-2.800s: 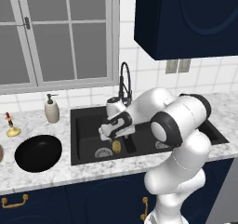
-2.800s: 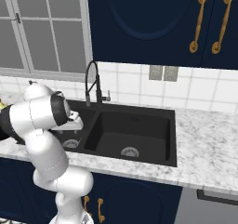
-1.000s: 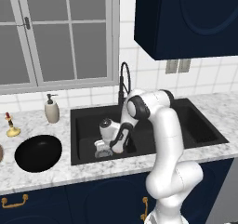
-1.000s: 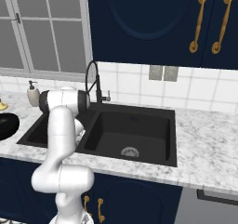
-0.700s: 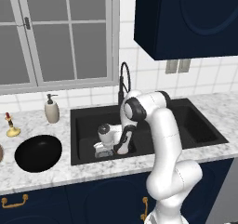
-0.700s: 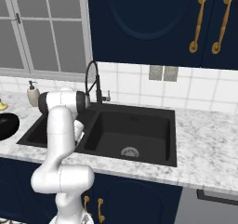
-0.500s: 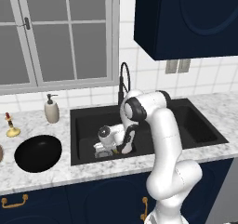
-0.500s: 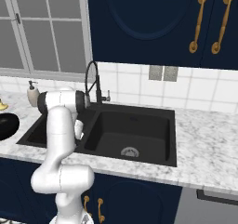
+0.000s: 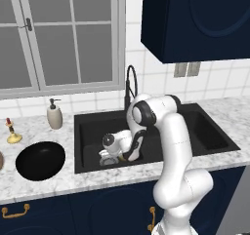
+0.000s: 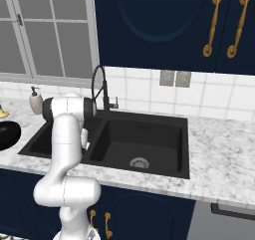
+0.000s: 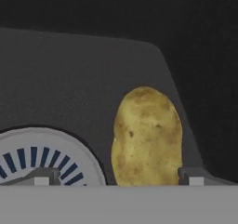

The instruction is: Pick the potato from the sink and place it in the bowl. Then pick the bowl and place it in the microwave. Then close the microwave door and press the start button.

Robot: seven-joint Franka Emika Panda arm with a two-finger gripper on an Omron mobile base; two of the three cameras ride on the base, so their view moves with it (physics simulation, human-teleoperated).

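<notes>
The potato [image 11: 146, 137], a yellowish-tan oval, lies on the dark floor of the black sink's [image 9: 88, 127] left basin, beside the round metal drain [image 11: 42, 155]. My gripper [image 11: 118, 179] is open just above it. The potato sits between the two fingertips [image 11: 195, 176], closer to the right one. In the left base view the gripper [image 9: 108, 157] hangs low inside the left basin. The glossy black bowl [image 9: 40, 160] rests on the marble counter left of the sink, and its edge [image 10: 7, 133] also shows from the right. The microwave and its door are out of view.
A black arched faucet [image 9: 131, 85] stands behind the sink, close to my arm's elbow. A soap dispenser [image 9: 54, 117] and a small brass candlestick [image 9: 13, 134] stand on the counter at the back left. The right basin [image 10: 142, 142] holds only its drain.
My hand has sunk a little deeper into the left basin toward the potato. The jaws have stayed wide apart, and the bowl has not moved.
</notes>
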